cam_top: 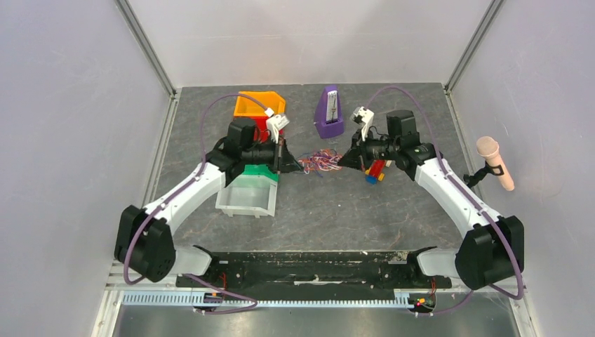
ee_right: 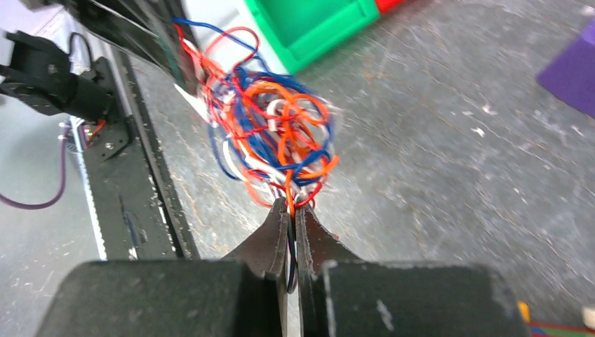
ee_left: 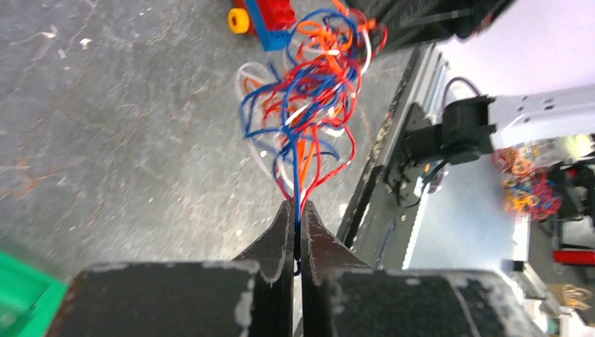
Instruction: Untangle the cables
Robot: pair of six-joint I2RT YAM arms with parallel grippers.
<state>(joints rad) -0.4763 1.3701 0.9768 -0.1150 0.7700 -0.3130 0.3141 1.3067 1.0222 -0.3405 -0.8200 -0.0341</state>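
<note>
One tangle of cables (cam_top: 320, 162) lies at mid-frame in the top view, over the grey worktop (cam_top: 337, 210), its long axis running left to right between two hands. The left hand (cam_top: 289, 163) pinches blue and red strands at one end; the right hand (cam_top: 344, 160) pinches orange ones opposite. The strands are too many to count

Bright, even light falls from above, leaving only soft shadows on the desk (cam_top: 337, 203). The overhead view is sharp; the wrist views are softer, with the cables (ee_right: 273, 133) slightly blurred.
</note>
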